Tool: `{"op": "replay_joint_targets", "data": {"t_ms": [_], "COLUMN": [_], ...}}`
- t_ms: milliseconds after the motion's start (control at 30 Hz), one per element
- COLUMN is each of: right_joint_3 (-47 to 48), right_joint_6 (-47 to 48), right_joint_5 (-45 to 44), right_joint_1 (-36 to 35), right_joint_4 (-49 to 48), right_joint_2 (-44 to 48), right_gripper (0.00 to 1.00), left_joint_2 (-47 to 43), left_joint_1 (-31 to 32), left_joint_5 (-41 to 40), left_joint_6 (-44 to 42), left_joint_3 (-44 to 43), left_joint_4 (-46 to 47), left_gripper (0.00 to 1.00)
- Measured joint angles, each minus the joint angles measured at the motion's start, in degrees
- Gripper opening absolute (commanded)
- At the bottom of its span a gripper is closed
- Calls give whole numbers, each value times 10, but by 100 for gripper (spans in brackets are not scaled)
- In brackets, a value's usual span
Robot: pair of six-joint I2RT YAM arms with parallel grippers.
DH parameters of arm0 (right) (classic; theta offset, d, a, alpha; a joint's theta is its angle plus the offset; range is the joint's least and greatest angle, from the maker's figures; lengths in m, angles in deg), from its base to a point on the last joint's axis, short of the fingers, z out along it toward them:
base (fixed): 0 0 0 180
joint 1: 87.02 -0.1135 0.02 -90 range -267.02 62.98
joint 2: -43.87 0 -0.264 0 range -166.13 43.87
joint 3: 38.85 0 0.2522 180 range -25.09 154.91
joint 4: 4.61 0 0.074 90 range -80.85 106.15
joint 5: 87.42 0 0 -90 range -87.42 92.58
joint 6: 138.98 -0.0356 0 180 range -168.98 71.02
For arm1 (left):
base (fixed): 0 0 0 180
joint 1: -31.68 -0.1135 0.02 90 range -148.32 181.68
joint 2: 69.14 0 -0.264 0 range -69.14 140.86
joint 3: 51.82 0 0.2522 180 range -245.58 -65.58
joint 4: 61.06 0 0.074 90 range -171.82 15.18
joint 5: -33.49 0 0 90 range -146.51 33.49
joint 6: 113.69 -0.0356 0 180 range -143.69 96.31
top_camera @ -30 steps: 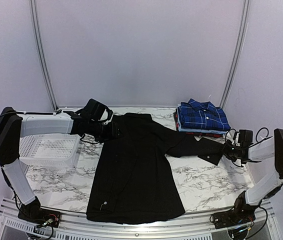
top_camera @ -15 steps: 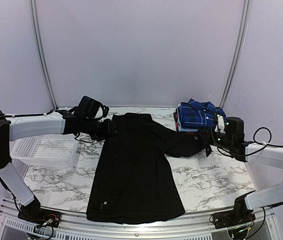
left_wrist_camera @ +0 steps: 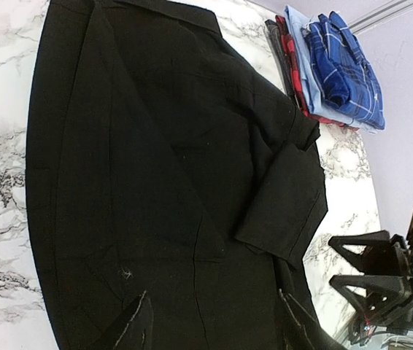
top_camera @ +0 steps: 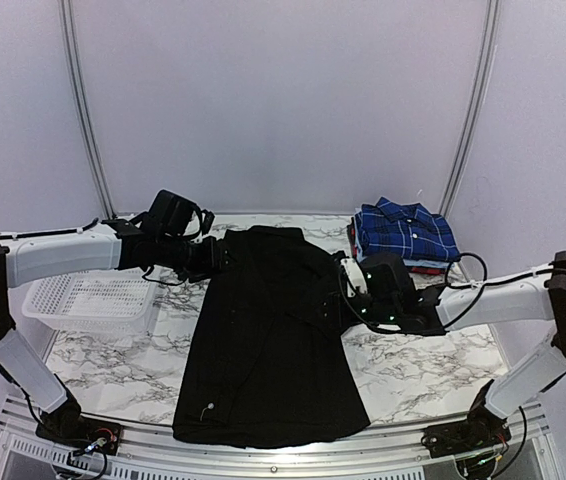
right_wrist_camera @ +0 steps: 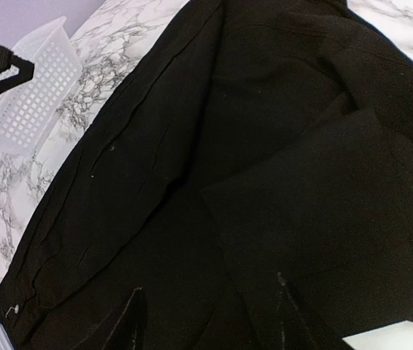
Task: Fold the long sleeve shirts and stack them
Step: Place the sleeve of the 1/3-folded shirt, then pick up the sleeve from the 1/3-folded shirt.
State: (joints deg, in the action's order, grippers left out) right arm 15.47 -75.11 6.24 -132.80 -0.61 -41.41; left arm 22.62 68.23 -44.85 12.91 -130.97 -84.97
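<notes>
Under my released right gripper [right_wrist_camera: 208,288] lies the folded sleeve [right_wrist_camera: 323,219], the black shirt [top_camera: 263,350] stretching collar-far, hem-near on its left.

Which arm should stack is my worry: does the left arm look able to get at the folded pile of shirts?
Probably not. The left gripper hovers at the left edge of the black shirt, though its arm is sharply bent; the folded pile sits far right, much nearer the right gripper.
</notes>
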Motion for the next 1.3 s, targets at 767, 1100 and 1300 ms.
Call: {"op": "replay_joint_targets", "data": {"t_ms": [767,1100,1300], "right_joint_3": [-35,-28,-22], "right_joint_6": [71,92,96], "right_joint_5": [105,163,174], "right_joint_1": [202,205,205], "right_joint_4": [-3,4,14], "right_joint_2": [-26,-68,-78], "right_gripper": [56,49,29], "left_joint_2": [0,-1,-1], "left_joint_1": [5,6,11], "left_joint_5": [14,14,15], "left_joint_6": [0,-6,-12], "left_joint_3": [4,7,7], "left_joint_4": [-10,-20,-21], "left_gripper": [60,60,60]}}
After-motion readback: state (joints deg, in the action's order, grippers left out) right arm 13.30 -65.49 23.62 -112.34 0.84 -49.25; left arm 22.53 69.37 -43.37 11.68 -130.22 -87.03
